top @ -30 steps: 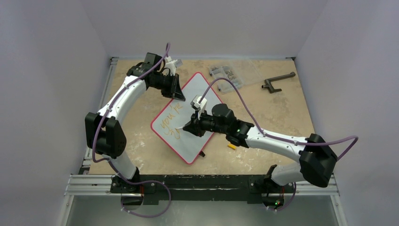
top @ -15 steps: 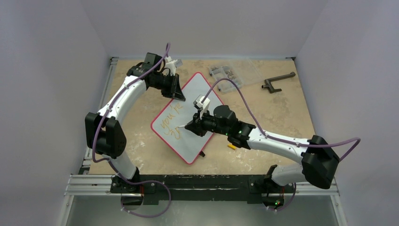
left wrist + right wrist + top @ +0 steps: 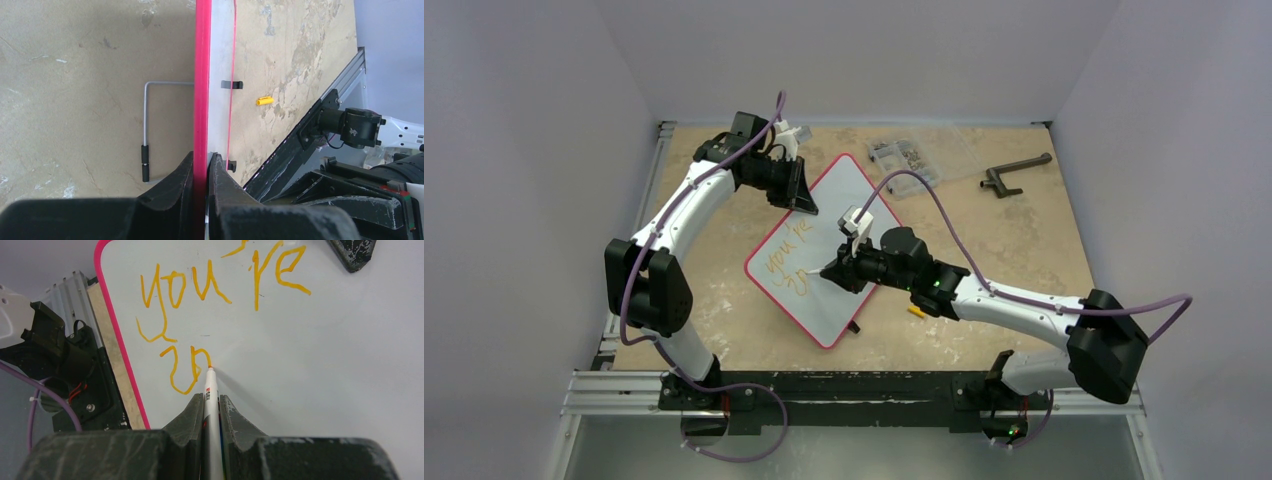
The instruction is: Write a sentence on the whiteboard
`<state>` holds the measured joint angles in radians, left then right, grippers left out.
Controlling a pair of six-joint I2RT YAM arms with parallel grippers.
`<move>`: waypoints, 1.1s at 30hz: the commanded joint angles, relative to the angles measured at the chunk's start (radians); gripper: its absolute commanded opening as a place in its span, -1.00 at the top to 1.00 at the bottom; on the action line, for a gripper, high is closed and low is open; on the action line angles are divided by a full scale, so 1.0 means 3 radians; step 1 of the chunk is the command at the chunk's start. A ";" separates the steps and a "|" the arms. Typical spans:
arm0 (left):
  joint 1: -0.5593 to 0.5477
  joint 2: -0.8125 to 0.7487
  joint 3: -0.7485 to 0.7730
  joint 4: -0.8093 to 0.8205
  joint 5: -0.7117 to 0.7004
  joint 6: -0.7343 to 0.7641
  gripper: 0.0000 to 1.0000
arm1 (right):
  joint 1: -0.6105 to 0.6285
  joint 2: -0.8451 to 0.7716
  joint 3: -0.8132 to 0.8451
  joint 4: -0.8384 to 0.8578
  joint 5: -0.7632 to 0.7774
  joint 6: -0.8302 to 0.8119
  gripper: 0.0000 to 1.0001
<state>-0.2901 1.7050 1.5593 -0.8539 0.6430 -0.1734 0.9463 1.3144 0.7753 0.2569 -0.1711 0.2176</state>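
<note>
Top view: the right arm hides the whiteboard's [image 3: 824,310] 4 o'clock portion, and the sentence [image 3: 789,262] is too small to read. The board sits cornerwise mid-surface [image 3: 724,300]. The left hand [image 3: 804,205] is clenched on its 11 o'clock edge, and the right hand [image 3: 832,272] over its middle grasps a marker [image 3: 817,271] pointing to 9 o'clock. A clear parts box [image 3: 904,155] sits at 1 o'clock, and plain grey walls enclose the surface.

Left wrist: the board's red rim [image 3: 201,75] and a narrow pale strip show edge-on, pinched between the left hand's fingers [image 3: 187,175]. A yellow cap [image 3: 265,100] lies at 3 o'clock on the mottled tan surface [image 3: 75,75].

Right wrist: the hand [image 3: 210,400] grips the marker [image 3: 210,390], tip touching the second line. "you're" [image 3: 200,290] reads clearly above; the lower strokes are perhaps two letters. The board's far edges are cut off.
</note>
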 commanded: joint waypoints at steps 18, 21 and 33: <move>-0.0008 -0.0079 -0.0018 -0.0096 -0.0568 0.0082 1.00 | -0.0029 0.0163 0.0286 -0.0141 0.0299 0.0022 1.00; -0.0010 -0.0079 -0.0022 -0.0099 -0.0570 0.0082 1.00 | -0.0030 0.0170 0.0316 -0.0142 0.0345 0.0036 1.00; -0.0007 -0.0087 -0.0021 -0.0099 -0.0572 0.0082 1.00 | -0.0030 0.0146 0.0314 -0.0216 0.0556 0.0070 1.00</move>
<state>-0.2897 1.7050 1.5593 -0.8536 0.6430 -0.1730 0.9466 1.3407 0.8497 0.2218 -0.0925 0.2447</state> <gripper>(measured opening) 0.076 0.090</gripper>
